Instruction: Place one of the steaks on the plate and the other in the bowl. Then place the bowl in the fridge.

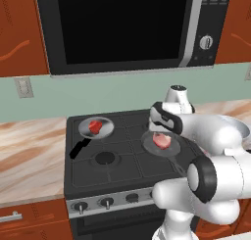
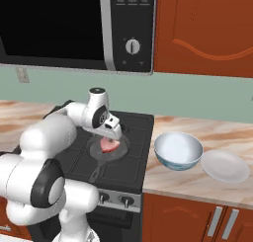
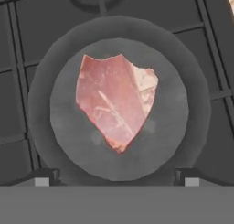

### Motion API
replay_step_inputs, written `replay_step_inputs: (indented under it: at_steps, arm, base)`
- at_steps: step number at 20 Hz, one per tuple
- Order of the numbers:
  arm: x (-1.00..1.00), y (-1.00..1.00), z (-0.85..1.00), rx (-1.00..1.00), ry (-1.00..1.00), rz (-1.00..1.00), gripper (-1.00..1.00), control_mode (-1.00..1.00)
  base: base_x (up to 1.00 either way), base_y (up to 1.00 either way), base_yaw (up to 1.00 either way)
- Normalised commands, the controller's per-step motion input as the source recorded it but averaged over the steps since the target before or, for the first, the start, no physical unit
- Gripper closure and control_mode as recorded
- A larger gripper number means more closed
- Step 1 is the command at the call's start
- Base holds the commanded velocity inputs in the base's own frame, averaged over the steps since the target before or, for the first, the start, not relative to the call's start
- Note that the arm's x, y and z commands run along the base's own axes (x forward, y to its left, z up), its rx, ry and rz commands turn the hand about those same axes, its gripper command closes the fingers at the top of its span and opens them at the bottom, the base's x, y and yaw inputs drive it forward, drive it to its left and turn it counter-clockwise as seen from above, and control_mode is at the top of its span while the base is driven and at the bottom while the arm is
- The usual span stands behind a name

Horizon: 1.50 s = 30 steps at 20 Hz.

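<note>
1. Pink steak [image 3: 116,102] sits closest under the hand camera, lying flat in the middle of a grey frying pan [image 3: 45,127] on the black stove [image 3: 13,81]; whitish fat shows along its edge toward 2 o'clock.
2. Gripper [image 3: 116,181] hangs just above that steak, its two dark fingertips [image 3: 42,178] spread wide at 7 and 5 o'clock with nothing between them.
3. From the left base camera, a second pan [image 1: 84,131] at 10 o'clock on the stove carries the bright red steak [image 1: 95,126], its black handle pointing toward 7 o'clock.
4. From the right base camera, the counter to the stove's right comes into sight: the blue-patterned bowl [image 2: 178,151] at 3 o'clock, and the white plate [image 2: 225,166] just beside it, farther right. Both hold nothing.
5. Overhead, the microwave [image 2: 74,28] has a round dial; the lettering on its control panel is too small to read.
</note>
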Motion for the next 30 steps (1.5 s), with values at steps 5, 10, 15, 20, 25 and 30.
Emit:
replay_step_inputs:
  at_steps: [5,10,15,20,25,30]
  arm:
    - [0.54,0.00,-0.33,0.00,-0.01,0.02,-1.00,-1.00]
    - [-0.02,0.00,-0.36,0.00,0.05,0.00,-1.00,-1.00]
    - [-0.11,0.05,-0.37,0.00,0.03,0.00,-1.00,-1.00]
    - [-0.18,0.04,-0.33,0.00,0.01,0.07,-1.00,-1.00]
    - [-0.25,0.00,-0.34,0.00,0.02,0.02,-1.00,-1.00]
    - [0.17,0.00,-0.01,0.00,-0.02,0.00,-1.00,-1.00]
  base:
    - [0.00,0.00,0.00]
    - [0.00,0.00,0.00]
    - [0.00,0.00,0.00]
    - [0.00,0.00,0.00]
    - [0.00,0.00,0.00]
    - [0.00,0.00,0.00]
